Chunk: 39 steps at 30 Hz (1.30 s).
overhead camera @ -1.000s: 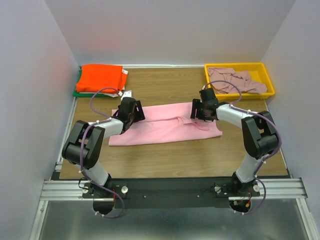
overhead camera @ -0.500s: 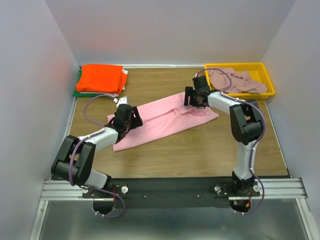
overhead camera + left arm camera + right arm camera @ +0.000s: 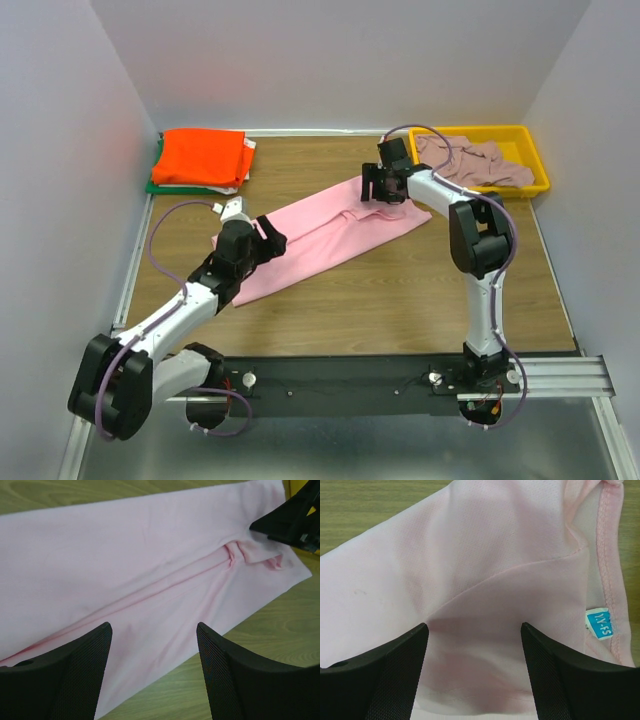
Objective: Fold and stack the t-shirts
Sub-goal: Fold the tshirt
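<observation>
A light pink t-shirt (image 3: pixel 330 230) lies folded into a long strip, running diagonally from near left to far right on the wooden table. My left gripper (image 3: pixel 266 241) is open over its near-left part; in the left wrist view (image 3: pixel 152 627) the jaws straddle the shirt's near edge (image 3: pixel 150 580) with nothing between them. My right gripper (image 3: pixel 383 189) is open over the shirt's far-right end, by the collar and a blue label (image 3: pixel 598 623); the right wrist view (image 3: pixel 473 626) shows the jaws empty. An orange t-shirt (image 3: pixel 200 155) lies folded on a green one (image 3: pixel 157 186) at the far left. A mauve t-shirt (image 3: pixel 470 160) lies crumpled in the tray.
The yellow plastic tray (image 3: pixel 540 185) stands at the far right corner. White walls close in the table on the left, back and right. Bare wood (image 3: pixel 400 290) lies between the pink shirt and the near edge.
The pink shirt has swung from level to diagonal. The right gripper moved away and left with the shirt's right end. The left gripper rose above the left end.
</observation>
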Each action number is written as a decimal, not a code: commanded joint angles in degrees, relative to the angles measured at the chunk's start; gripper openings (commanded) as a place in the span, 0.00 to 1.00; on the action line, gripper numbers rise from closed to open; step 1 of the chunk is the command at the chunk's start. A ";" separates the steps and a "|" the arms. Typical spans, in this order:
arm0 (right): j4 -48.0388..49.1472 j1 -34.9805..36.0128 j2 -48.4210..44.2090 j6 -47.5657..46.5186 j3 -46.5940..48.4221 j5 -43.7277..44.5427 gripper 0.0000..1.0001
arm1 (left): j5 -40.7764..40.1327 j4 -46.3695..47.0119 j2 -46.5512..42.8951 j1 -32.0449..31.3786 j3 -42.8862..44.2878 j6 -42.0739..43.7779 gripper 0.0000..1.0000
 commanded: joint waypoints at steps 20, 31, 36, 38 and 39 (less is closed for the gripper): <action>-1.85 3.92 -7.85 -0.36 -10.56 -8.75 0.82 | -10.13 8.21 27.05 -3.34 10.91 3.49 0.75; -1.50 3.75 -3.29 0.17 -9.34 -5.94 0.83 | -14.52 8.30 29.69 -10.81 5.99 -5.11 0.75; -1.68 3.05 -0.47 -0.44 -6.09 -5.06 0.84 | -15.06 7.51 28.46 -16.34 4.32 -8.72 0.75; -1.68 2.78 1.37 -1.32 -3.99 -4.54 0.84 | -15.32 7.16 28.37 -18.37 3.79 -11.09 0.75; -1.76 2.87 2.07 -2.19 -3.36 -4.44 0.85 | -15.23 7.07 28.20 -19.25 3.61 -11.97 0.76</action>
